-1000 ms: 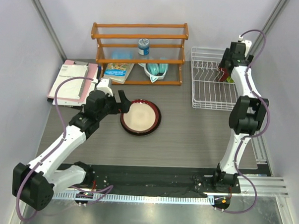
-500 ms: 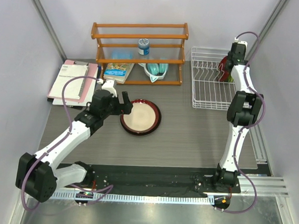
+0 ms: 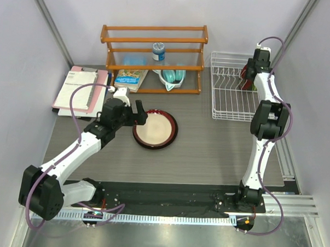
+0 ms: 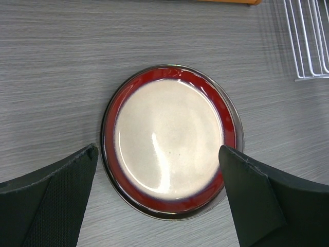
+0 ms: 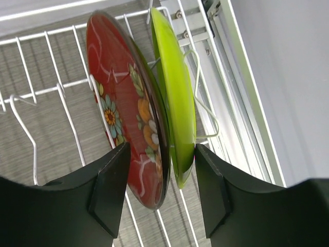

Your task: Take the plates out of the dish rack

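Observation:
A larger plate with a dark red rim and cream centre (image 3: 155, 128) lies flat on the table; a thin dark edge shows round it (image 4: 169, 139). My left gripper (image 3: 138, 112) is open and empty well above the plate's far-left edge, one finger on each side. The white wire dish rack (image 3: 229, 99) stands at the back right. In it the small patterned red plate (image 5: 123, 103) and the small lime green plate (image 5: 175, 92) stand upright side by side. My right gripper (image 5: 162, 154) reaches down over them (image 3: 249, 72), jaws narrowed onto both plates together. The grey-brown plate is not seen.
An orange wooden shelf (image 3: 154, 46) at the back holds a jar (image 3: 158, 49), a teal and white object (image 3: 172, 75) and books (image 3: 131, 78). A notebook (image 3: 81, 90) lies at the left. A metal rail (image 5: 231, 77) runs right of the rack, close to the wall.
My right arm has lowered over the rack's far right corner, settling over the two small plates. My left gripper has lowered slightly towards the red-rimmed plate; the plate has not moved.

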### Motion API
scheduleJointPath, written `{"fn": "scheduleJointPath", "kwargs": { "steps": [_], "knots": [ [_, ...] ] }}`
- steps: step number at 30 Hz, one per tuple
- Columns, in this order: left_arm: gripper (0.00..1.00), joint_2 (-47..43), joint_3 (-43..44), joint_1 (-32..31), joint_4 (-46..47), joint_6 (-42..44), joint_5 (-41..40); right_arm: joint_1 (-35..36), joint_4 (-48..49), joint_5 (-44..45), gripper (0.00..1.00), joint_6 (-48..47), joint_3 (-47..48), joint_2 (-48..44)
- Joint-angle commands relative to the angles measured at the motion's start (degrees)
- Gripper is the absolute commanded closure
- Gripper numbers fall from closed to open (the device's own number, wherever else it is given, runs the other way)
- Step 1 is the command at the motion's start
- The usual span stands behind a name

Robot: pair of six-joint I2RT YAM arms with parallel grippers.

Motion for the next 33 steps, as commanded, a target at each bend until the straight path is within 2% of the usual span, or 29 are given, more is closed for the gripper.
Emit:
{"fn": "scheduleJointPath", "kwargs": {
  "steps": [1, 11, 25, 33],
  "knots": [
    [0.00, -0.36, -0.03, -0.21, 2.94, -0.78, 0.72, 0.34, 1.92, -0.20, 0.41, 0.44, -0.95, -7.10],
    [0.00, -0.19, -0.65, -0.21, 3.82, -1.05, 1.25, 2.54, 0.61, 1.99, 0.38, 1.23, -0.69, -12.64],
    [0.01, 1.22, -0.91, -0.21, 4.96, -0.78, 0.99, 2.28, -1.24, 2.43, 0.39, 0.80, 6.78, -2.63],
    [0.01, 4.03, -0.12, -0.21, 5.23, -0.17, 0.37, 2.19, -1.59, 3.66, 0.45, 0.18, 11.71, 2.99]
  ]
}}
